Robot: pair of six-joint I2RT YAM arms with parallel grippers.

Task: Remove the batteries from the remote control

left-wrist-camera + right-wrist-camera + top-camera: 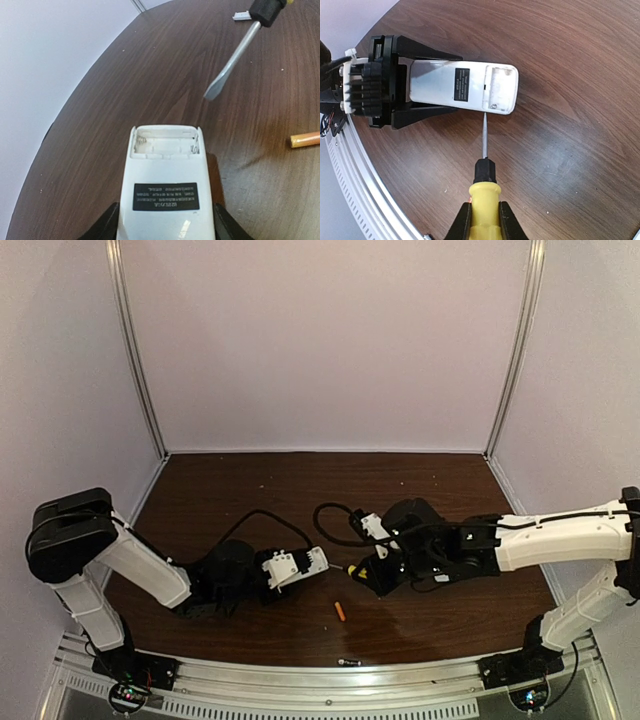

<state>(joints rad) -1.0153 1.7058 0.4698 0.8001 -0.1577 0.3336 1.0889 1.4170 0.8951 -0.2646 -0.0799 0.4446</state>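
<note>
The surface (250, 490) is carrying a loose battery. The left jaws are clamping the remote control (165, 200) at lower centre, its compartment gaping open and looking empty. The right jaws are gripping the screwdriver (482, 192). One battery (305, 139) is lying at the right edge; a second is not showing.

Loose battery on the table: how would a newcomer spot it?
On the dark table, find the white remote control and yellow-handled screwdriver, both gripped. Nearer the front edge than the gap between them lies the battery, a small orange cylinder lying free.
</note>
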